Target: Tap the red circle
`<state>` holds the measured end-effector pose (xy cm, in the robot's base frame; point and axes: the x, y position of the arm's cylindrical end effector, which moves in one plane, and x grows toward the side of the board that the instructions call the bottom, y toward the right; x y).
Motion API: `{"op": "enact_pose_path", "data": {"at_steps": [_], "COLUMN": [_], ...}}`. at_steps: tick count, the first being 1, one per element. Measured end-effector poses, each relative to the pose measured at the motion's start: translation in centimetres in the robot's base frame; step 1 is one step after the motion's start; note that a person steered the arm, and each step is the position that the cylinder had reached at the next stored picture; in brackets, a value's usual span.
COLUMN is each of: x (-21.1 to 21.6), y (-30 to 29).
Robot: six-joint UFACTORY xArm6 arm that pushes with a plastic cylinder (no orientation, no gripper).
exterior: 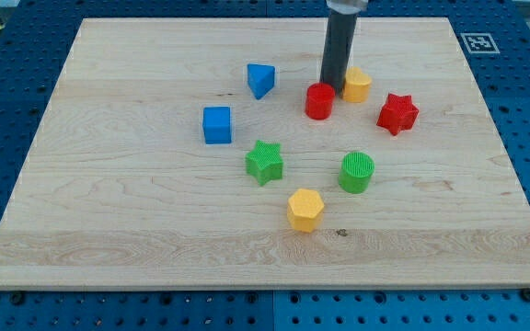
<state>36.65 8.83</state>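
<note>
Resting just behind the ribbed red circle, my tip has no claw to clench.

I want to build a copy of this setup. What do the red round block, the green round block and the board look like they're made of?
The red cylinder block looks like matte plastic, likely 3D-printed, though its surface is too small to read. The green cylinder block shows fine parallel ridges on top, suggesting printed plastic. The pale wooden board shows lengthwise grain and joined strips, apparently unvarnished or satin. My tip sits just behind the red one.
</note>
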Motion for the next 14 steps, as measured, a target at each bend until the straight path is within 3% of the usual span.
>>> {"op": "enact_pose_path", "data": {"at_steps": [1,2,6,10,12,14], "x": [1.6,0.3,-12.0,-1.4,-1.3,5.4], "y": [0.1,0.1,-2.3,-2.7,-4.9,-5.3]}}
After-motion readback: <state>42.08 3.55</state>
